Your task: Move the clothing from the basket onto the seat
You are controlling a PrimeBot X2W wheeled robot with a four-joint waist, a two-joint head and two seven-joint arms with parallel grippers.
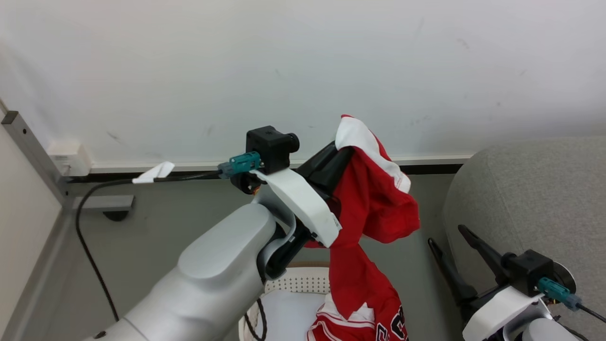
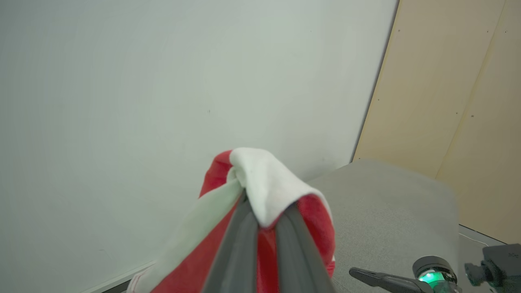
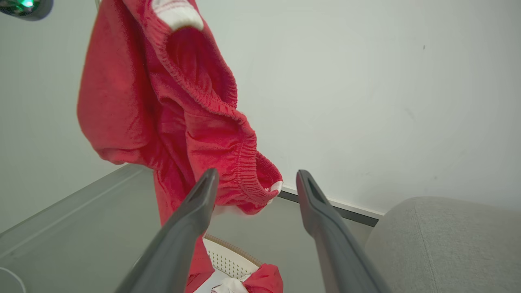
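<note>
Basket at the bottom edge holds a red lettered jersey, so it is not emptied. Right gripper sits beside the seat, fingers spread wide, holding nothing. Left gripper is raised above the basket, fingers pinched tight on the white-trimmed edge of the red shorts. The shorts' lower end hangs down to the jersey. No clothing lies on the visible part of the seat. I'd judge it an early stage: one garment lifted, none delivered.

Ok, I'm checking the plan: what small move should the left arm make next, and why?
Probably swing the left pincer rightward over the seat: it is shut on the red garment, which hangs above the basket, and the seat lies to the right.
</note>
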